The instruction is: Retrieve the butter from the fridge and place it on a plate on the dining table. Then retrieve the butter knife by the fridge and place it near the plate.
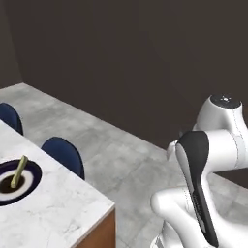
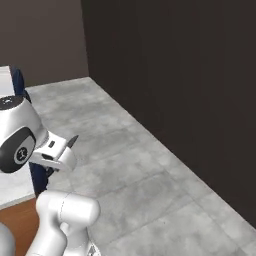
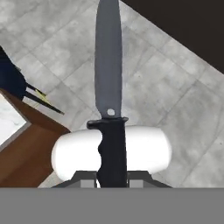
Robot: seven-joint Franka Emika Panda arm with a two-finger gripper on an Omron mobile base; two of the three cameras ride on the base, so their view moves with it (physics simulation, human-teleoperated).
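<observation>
With the butter (image 1: 19,170) already lying on the plate (image 1: 30,170) at the left edge of the left base view, the step in hand looks to be carrying the knife (image 3: 109,83) to the table (image 1: 53,208) and setting it down near that plate. To do it well, I would bring the arm round over the marble, lower the knife flat onto a bare part just beside the plate, blade pointing away from the rim, and let go only once it rests on the slab; it should land clear of the plate and the butter and not near the table edge, where a slim thing could slide off. The gripper (image 3: 112,177) is closed on the knife's handle, at the bottom centre of the hand view, with the blade running straight up the middle of the frame over the grey tiled floor. The knife has a black, slightly waisted handle, a short cross-guard and a long grey blade with a small pale spot near the guard. In the right base view its tip (image 2: 73,141) juts from the hand at centre left.
</observation>
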